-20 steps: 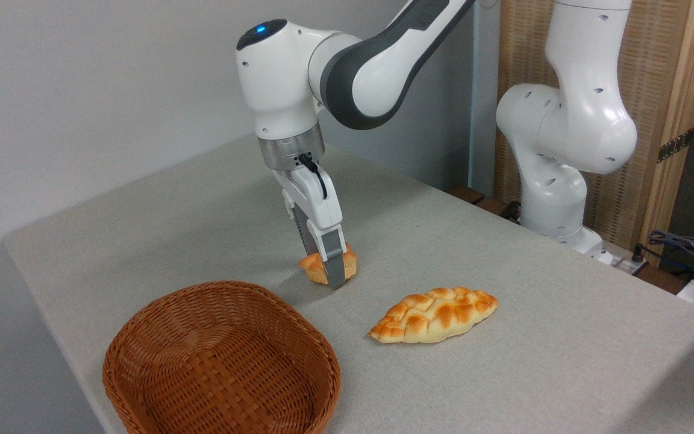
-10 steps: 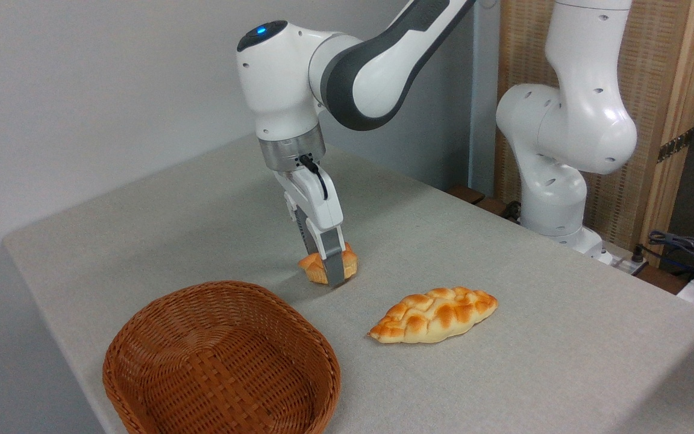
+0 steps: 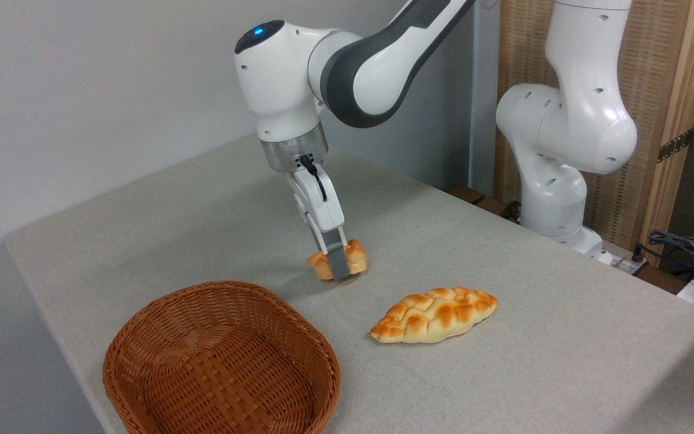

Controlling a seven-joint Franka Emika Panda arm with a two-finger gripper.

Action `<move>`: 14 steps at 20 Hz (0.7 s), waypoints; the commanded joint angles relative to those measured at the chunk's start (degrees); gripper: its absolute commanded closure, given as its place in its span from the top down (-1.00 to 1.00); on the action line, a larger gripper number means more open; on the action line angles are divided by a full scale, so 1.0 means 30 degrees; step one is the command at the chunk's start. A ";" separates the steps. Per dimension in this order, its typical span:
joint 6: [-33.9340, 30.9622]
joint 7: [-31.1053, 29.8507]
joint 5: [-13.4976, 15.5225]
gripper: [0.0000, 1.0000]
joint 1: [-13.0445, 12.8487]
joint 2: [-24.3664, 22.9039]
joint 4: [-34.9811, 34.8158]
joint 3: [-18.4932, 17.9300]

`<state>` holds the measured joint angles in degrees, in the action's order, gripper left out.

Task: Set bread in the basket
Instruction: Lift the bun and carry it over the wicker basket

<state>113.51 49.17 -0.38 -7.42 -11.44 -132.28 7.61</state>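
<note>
Two breads are showing in the frame, and only the small knotted bun (image 3: 338, 263) is being handled. The tool (image 3: 338, 270) is gripping that bun just below the middle of the frame, its grey fingers clamped on either side of the golden crust; the near finger is crossing the front of the bun, so the far one is mostly hidden. Compared with a second ago, the bun is sitting no higher but slightly further right, and a thin shadow is now showing under it, but it is apparently not yet coming clear of the grey desk (image 3: 503, 374). The wrist above has not risen either. That is suggesting the grasp is holding and the lift is not yet under way.

The wicker basket (image 3: 221, 361) is waiting empty at the lower left of the frame, near the bun but not touching it, with its far rim lying between the two. The flat braided loaf (image 3: 434, 314) is resting to the right of centre, apart from both and unchanged.

Remaining, by my judgement: raising the bun enough to clear the basket's rim, carrying it down and left across the frame, and letting go over the woven floor. Since the bun looks soft, it may be slipping or squashing.
</note>
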 commanded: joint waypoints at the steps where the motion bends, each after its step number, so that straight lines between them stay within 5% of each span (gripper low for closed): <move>1: -0.1741 0.1070 0.0765 -0.33 0.0481 0.0093 0.2135 -0.0398; 4: -0.1247 0.1070 0.2784 -0.32 0.0482 0.0328 0.3309 -0.1101; 9: 0.2847 0.1011 0.6361 -0.31 0.0511 0.0941 0.4600 -0.2155; 14: 0.7918 0.1041 0.6336 -0.31 0.0511 0.3722 0.4630 -0.2508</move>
<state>130.16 51.51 17.35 -5.52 -6.53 -119.72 1.10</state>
